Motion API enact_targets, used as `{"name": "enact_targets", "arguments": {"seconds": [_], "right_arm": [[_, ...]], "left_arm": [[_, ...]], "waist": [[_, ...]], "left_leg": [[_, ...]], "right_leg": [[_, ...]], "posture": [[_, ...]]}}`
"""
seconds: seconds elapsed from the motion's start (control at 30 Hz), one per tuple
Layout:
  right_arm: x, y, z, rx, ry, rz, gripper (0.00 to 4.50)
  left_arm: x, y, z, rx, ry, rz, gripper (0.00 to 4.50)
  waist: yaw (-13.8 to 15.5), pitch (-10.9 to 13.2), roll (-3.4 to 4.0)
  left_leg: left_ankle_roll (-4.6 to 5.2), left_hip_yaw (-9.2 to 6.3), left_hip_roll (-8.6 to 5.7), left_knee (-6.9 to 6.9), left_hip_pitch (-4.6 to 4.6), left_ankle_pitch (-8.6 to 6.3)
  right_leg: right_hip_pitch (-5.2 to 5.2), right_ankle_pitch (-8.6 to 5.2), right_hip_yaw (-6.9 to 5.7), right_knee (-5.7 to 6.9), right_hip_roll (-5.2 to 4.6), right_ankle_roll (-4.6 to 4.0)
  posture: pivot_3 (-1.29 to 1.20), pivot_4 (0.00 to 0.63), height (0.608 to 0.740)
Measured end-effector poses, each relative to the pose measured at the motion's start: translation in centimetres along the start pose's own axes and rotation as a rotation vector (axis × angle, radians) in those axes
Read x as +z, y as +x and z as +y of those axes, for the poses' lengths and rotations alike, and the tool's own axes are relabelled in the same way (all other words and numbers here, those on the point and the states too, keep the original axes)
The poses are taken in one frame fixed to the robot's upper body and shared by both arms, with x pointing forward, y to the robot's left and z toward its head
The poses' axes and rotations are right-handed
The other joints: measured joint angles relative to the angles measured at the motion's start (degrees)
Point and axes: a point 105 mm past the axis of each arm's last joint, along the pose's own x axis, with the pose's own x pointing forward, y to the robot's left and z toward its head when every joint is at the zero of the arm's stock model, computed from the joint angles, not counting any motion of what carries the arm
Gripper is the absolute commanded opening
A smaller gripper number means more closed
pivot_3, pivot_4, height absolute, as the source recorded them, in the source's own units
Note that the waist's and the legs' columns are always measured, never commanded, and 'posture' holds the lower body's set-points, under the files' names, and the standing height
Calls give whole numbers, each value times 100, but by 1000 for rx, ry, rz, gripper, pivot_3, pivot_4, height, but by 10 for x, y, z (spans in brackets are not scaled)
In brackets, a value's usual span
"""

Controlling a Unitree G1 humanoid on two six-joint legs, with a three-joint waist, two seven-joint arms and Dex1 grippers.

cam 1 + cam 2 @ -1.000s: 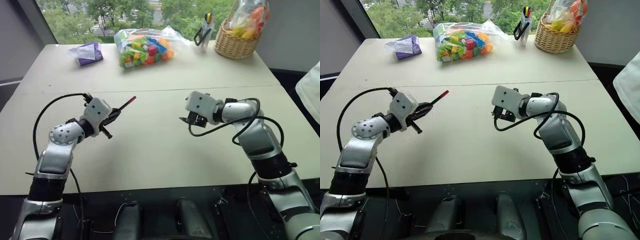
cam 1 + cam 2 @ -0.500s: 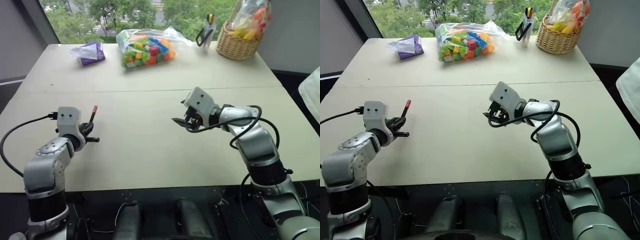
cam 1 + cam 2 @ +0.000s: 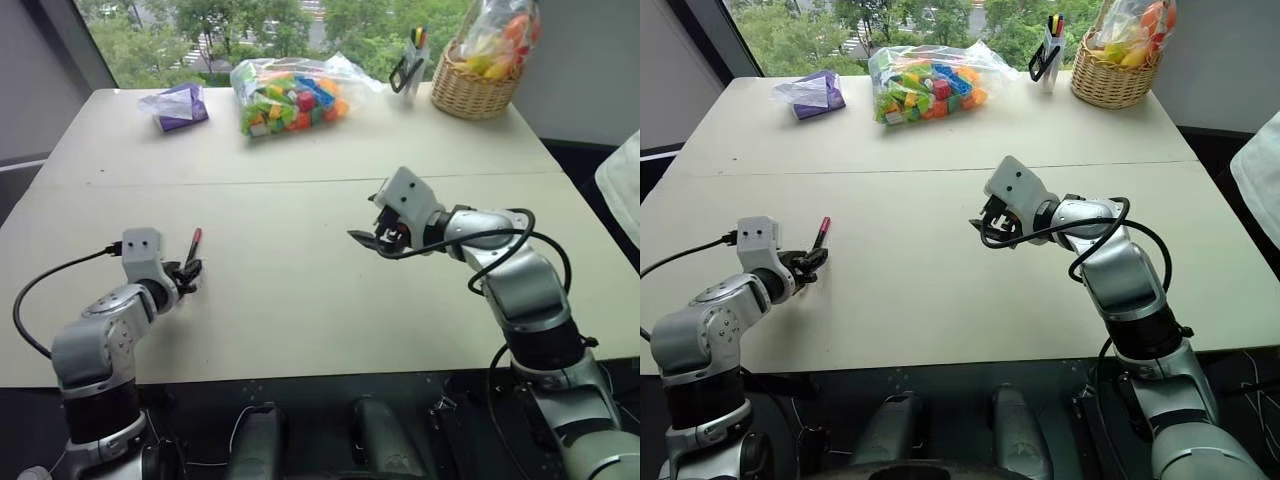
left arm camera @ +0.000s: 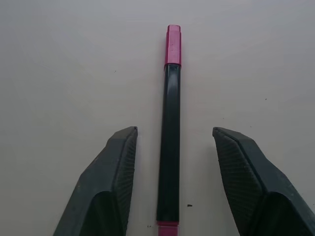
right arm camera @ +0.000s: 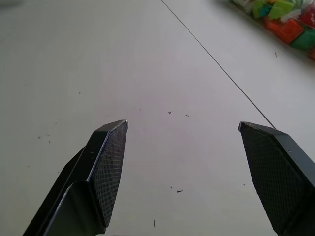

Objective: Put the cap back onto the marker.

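The black marker (image 4: 170, 142) lies flat on the beige table (image 3: 300, 300) at the near left. The red cap (image 4: 173, 45) sits on its far end. My left gripper (image 4: 174, 132) is open low over the table, one finger on each side of the marker's barrel, with a gap on both sides. In the head views the marker (image 3: 192, 248) pokes out beyond that gripper (image 3: 188, 272). My right gripper (image 3: 372, 240) hovers open and empty above the table's middle, and its wrist view has bare tabletop between the fingers (image 5: 110, 162).
At the table's far edge are a clear bag of coloured toy blocks (image 3: 290, 95), a purple packet (image 3: 180, 105), a pen holder (image 3: 412, 60) and a wicker basket (image 3: 480, 85). A person's white sleeve (image 3: 622, 180) is at the right edge.
My left arm swung left and down to the table, then opened and let go of the capped marker, which now lies flat. My right gripper rolled slightly and stayed open.
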Motion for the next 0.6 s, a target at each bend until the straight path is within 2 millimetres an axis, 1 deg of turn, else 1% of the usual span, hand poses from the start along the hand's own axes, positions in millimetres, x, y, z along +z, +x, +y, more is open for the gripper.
{"name": "enact_targets", "arguments": {"seconds": [0.03, 0.07, 0.2, 0.33, 0.43, 0.53, 0.6], "right_arm": [[1, 0, 0, -1, -1, -3, 3704], [1, 0, 1, 1, 0, -5, 3704], [-1, -2, 4, 27, 8, -4, 3704], [-3, -5, 12, 107, 26, -10, 3704], [2, -12, 17, 179, 32, -52, 3704], [12, -21, 22, 248, 40, -124, 3704], [18, -27, 26, 298, 48, -167, 3704]], "left_arm": [[0, -1, -1, -4, 0, 0, 4445], [0, -2, -2, -7, 1, 0, 4479], [-1, -9, -1, 19, -2, -25, 4479], [14, -24, -9, 33, 10, -144, 4479], [24, -39, -12, 57, 59, -220, 4479], [26, -50, -15, 87, 95, -258, 4479], [26, -58, -21, 90, 110, -278, 4479]], "waist": [[-7, 0, 0], [-12, 0, 0], [-2, 0, 0], [31, 0, -1], [26, 0, -1], [26, 0, -1], [26, 0, -1]], "left_leg": [[0, 0, 0, -1, 0, 0], [0, 1, 1, -1, 1, 0], [0, 0, 1, -2, -1, 0], [0, 0, -1, 0, -6, 0], [0, 1, -1, -1, -6, 0], [0, 0, 0, -1, -6, 0], [0, 1, 0, -1, -6, 0]], "right_leg": [[0, 0, 0, 0, 0, 0], [0, 0, 1, 0, 1, 0], [0, 0, 1, -3, -1, 0], [2, 1, 1, -10, -6, 0], [4, 0, 0, -14, -5, 0], [5, 0, 0, -15, -3, 0], [5, 0, 1, -16, -3, 0]], "posture": [[0, 150, 740], [0, 150, 740], [0, 150, 740], [0, 150, 740], [0, 150, 740], [0, 150, 740], [0, 150, 740]]}}
